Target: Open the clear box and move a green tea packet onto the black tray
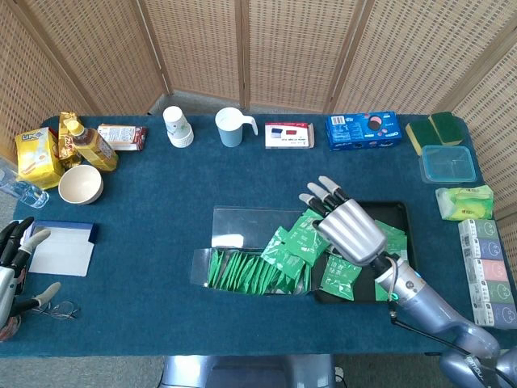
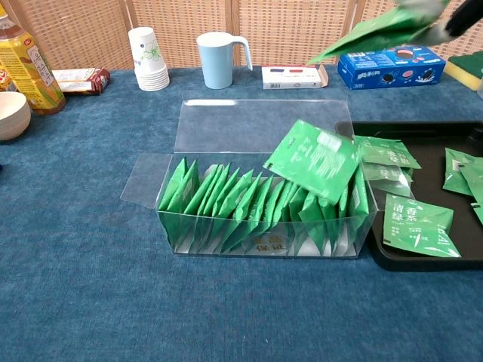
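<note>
The clear box (image 1: 242, 273) (image 2: 260, 230) stands open at the table's front middle, its lid (image 2: 256, 121) folded back flat, with a row of green tea packets upright inside. My right hand (image 1: 349, 230) hovers above the left part of the black tray (image 1: 400, 208) (image 2: 434, 132). It holds a green tea packet (image 1: 307, 239) (image 2: 377, 32) well above the table. A second packet (image 1: 282, 252) (image 2: 313, 158) lies tilted on top of the row at the box's right end. Several packets lie on the tray. My left hand (image 1: 14, 257) hovers at the far left edge, holding nothing.
Along the back stand a paper cup stack (image 1: 177, 126), a blue mug (image 1: 231, 127), a small red-and-blue box (image 1: 289, 135) and a blue cookie box (image 1: 363, 130). A bowl (image 1: 80, 184) and a bottle (image 1: 90, 144) are at the left. A blue container (image 1: 447, 163) is at the right.
</note>
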`<state>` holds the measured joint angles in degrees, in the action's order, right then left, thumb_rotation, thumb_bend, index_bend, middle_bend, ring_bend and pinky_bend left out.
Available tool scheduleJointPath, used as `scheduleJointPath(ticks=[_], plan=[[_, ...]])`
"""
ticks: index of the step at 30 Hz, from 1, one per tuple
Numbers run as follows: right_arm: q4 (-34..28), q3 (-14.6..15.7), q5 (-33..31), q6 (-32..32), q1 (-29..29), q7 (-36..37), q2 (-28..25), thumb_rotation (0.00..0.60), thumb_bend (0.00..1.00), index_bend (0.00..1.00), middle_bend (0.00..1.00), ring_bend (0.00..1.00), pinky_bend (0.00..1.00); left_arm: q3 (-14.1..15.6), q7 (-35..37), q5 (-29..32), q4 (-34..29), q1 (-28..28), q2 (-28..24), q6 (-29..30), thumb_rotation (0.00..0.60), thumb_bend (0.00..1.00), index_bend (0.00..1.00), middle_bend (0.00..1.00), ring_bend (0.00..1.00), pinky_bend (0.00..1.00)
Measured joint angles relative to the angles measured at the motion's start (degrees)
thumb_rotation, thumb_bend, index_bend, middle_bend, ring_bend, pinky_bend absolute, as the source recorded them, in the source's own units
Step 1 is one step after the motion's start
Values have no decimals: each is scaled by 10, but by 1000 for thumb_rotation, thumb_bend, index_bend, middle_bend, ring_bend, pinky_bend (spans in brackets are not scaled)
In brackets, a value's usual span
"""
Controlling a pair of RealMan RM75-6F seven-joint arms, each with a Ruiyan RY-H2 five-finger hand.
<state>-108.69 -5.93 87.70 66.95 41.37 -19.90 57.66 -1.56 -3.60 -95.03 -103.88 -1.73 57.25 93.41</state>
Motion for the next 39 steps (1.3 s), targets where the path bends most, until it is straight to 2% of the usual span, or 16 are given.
scheduleJointPath(ticks=[12, 22, 33, 36, 39], plan=[[-2, -4, -1, 13, -38, 6, -38, 600, 385, 810, 257, 143, 113, -1, -4, -3, -4, -1, -2, 2, 600, 129, 158, 43, 0, 266], [30, 11, -24, 4, -70, -10, -41, 600, 386, 790, 252, 141, 113, -3, -2, -3, -4, -1, -6, 4, 600, 129, 157, 42, 0, 266], [77, 24, -58, -21, -90, -23, -23, 600, 386, 661, 172, 93, 96, -1, -4, -7, -5, 1, -6, 5, 600, 129, 156, 42, 0, 265], [84, 25, -67, -27, -93, -27, -20, 600, 386, 583, 138, 73, 86, 0, -3, -7, -5, 1, -6, 5, 600, 130, 156, 42, 0, 264], [90, 27, -83, -35, -97, -33, -16, 600, 386, 453, 88, 41, 68, 2, -3, -7, -4, 3, -5, 6, 600, 129, 156, 42, 0, 264]])
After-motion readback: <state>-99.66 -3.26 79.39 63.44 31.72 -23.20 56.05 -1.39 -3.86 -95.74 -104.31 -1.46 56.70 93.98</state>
